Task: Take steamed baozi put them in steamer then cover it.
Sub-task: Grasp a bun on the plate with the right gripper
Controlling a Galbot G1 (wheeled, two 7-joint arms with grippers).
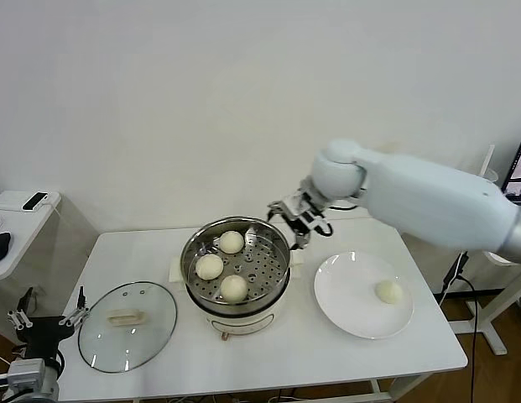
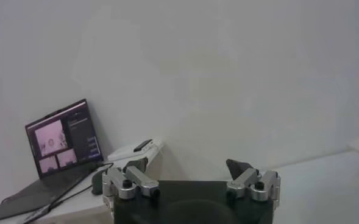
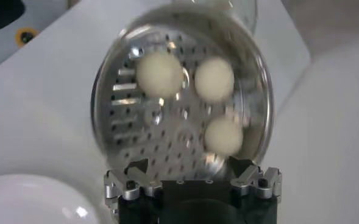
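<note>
Steamer: round shiny stainless-steel steamer (image 1: 236, 270) with perforated tray, mid-bench on the white bench (image 1: 268, 353); holds three small round cream steamed baozi (image 1: 231, 242), set apart on the tray, probably to leave room for a fourth.
Remaining bun: one cream baozi (image 1: 388, 291) alone on the flat white plate (image 1: 352, 315), right of the steamer; judged next to fetch.
Cover: round clear glass cover (image 1: 128, 325) with cream handle, flat on the bench left of the steamer, off so the tray stays reachable.
Right end effector (image 1: 295, 225): released, empty, above the steamer's far right rim.
Left end effector (image 1: 44, 318): released, empty, held raised beyond the bench's left edge.
Right wrist view: looks straight into the tray, three buns plain, plate edge only.
Left wrist view: spread fingers (image 2: 130, 181), a laptop (image 2: 62, 141), wall.
Head view: alone shows plate bun and cover together.
</note>
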